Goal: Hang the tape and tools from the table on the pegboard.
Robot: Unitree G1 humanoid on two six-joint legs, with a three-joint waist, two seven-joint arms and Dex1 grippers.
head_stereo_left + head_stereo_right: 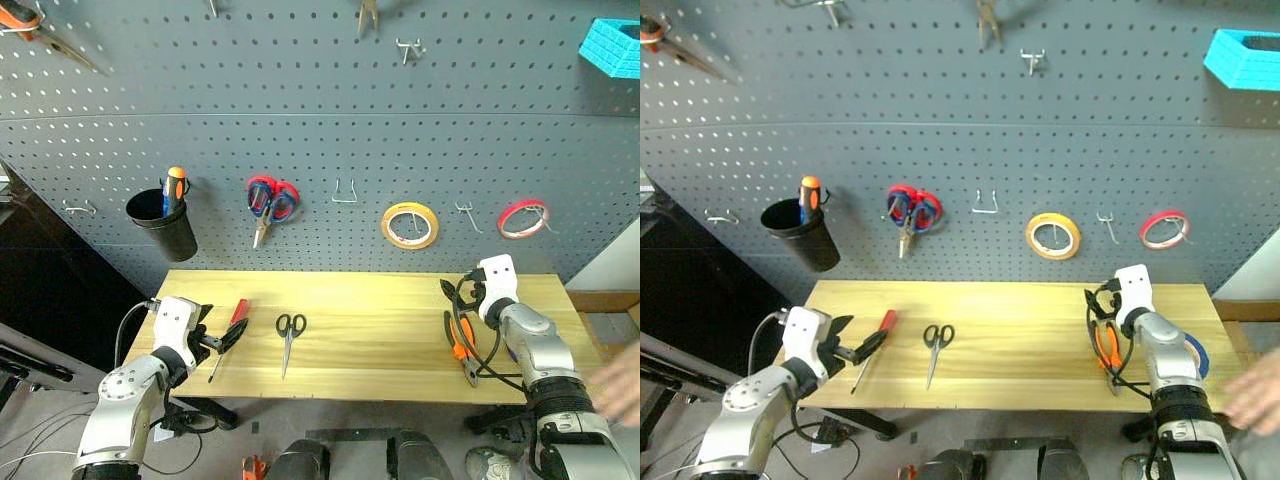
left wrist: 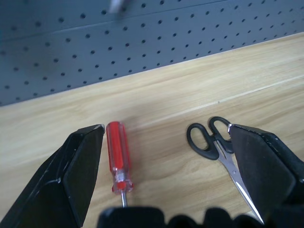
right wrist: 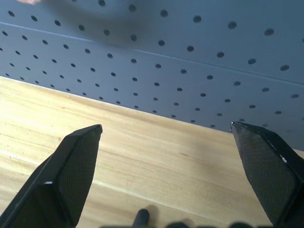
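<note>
On the light wooden table (image 1: pixel 380 330) lie a red-handled screwdriver (image 1: pixel 238 312), small black-handled scissors (image 1: pixel 290 335) and orange-and-black pliers (image 1: pixel 462 345). A blue arc of the tape (image 1: pixel 1197 352) shows behind my right forearm. My left gripper (image 1: pixel 220 328) is open at the table's left end. In the left wrist view the screwdriver handle (image 2: pixel 118 156) lies between its fingers and the scissors (image 2: pixel 209 140) lie by one finger. My right gripper (image 1: pixel 458 290) hangs open over bare wood just beyond the pliers, holding nothing. The dark grey pegboard (image 1: pixel 330 120) rises behind the table.
On the pegboard hang a black cup (image 1: pixel 165 225) with an orange-handled screwdriver, red-and-blue scissors (image 1: pixel 270 205), a yellow tape roll (image 1: pixel 410 225) and a red tape roll (image 1: pixel 523 218). Bare hooks (image 1: pixel 344 192) sit between them. A person's hand (image 1: pixel 620 385) is at the right edge.
</note>
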